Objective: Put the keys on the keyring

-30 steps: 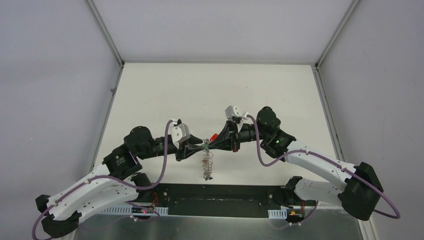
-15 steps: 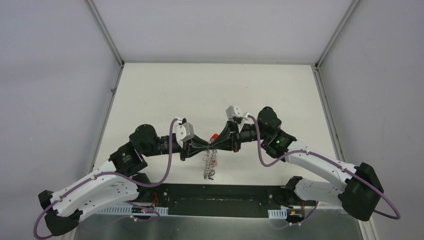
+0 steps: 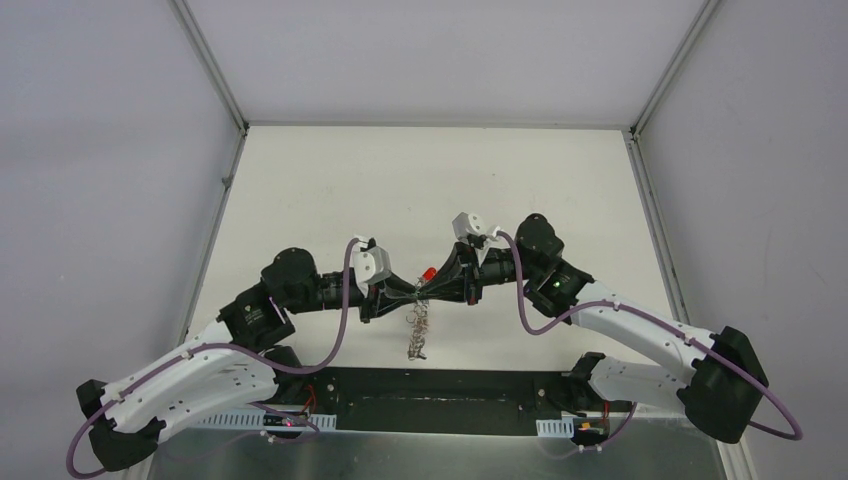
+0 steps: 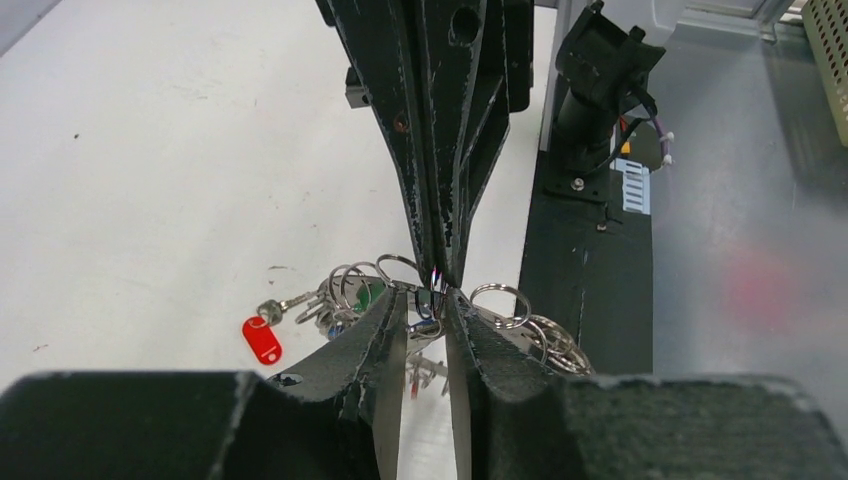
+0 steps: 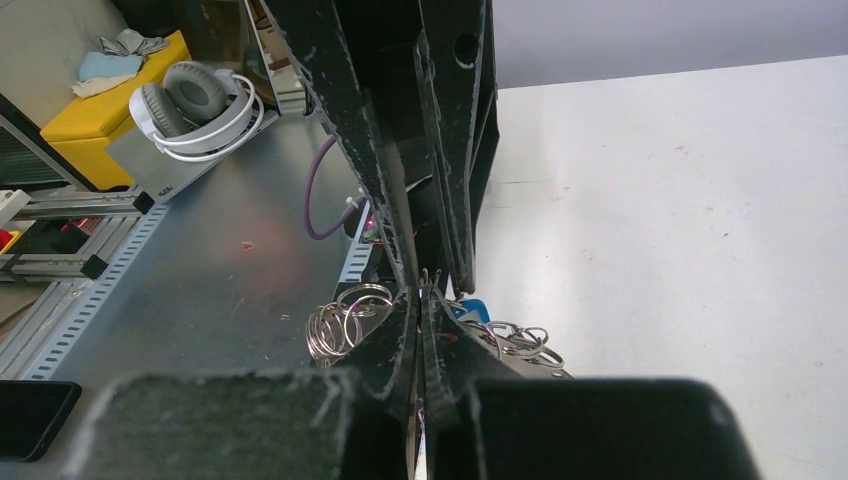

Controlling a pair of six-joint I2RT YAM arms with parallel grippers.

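My two grippers meet tip to tip above the near middle of the table. The keyring (image 3: 418, 328) hangs beneath them, a grey ring bristling with wire loops (image 4: 500, 303). My left gripper (image 4: 428, 302) is closed narrowly on a bit of the ring's rim. My right gripper (image 5: 420, 300) is shut on the rim from the opposite side, its fingers (image 4: 440, 200) coming down from the top of the left wrist view. A silver key with a red tag (image 4: 262, 340) dangles from the cluster at the left. A blue tag (image 5: 472, 309) peeks out beside my right fingers. A green tag (image 4: 370, 295) sits among the loops.
The black base plate (image 3: 440, 385) and a metal bench (image 3: 440, 455) run along the near edge. White headphones (image 5: 195, 100) and a yellow box (image 5: 110, 100) lie beyond the bench. Grey enclosure walls (image 3: 100, 150) flank the white table (image 3: 420, 180).
My left arm has slid right until its fingertips reach the right gripper, and its jaws have narrowed onto the ring. The right arm has stayed put.
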